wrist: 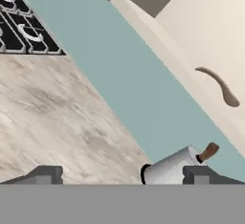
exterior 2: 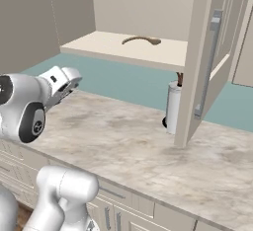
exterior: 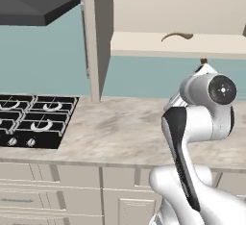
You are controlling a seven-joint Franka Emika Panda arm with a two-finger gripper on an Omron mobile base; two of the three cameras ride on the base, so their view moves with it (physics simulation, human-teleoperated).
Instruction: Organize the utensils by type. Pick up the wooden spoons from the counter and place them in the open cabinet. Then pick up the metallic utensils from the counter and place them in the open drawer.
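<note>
A pale tan wooden spoon [exterior 2: 142, 40] lies on the shelf of the open cabinet [exterior 2: 123, 50], and it shows on that shelf in the hand view [wrist: 217, 85] and the left base view [exterior: 177, 36] too. An orange-brown wooden handle [wrist: 209, 151] sticks out of a white cylinder [wrist: 170, 168] that stands on the counter [wrist: 57, 117] under the cabinet. My gripper [wrist: 123, 175] hangs open over the counter with nothing between its fingertips [wrist: 45, 174], well short of the cylinder. The white hand [exterior 2: 62, 83] is raised above the counter's left part. The metallic utensils and the open drawer are out of view.
The cabinet's open door [exterior 2: 205, 62] juts out over the counter beside the white cylinder [exterior 2: 173, 107]. A black gas stove [exterior: 33, 118] sits at the counter's left end under a dark range hood [exterior: 33, 3]. Cream panelled base cabinets [exterior: 72, 190] run below.
</note>
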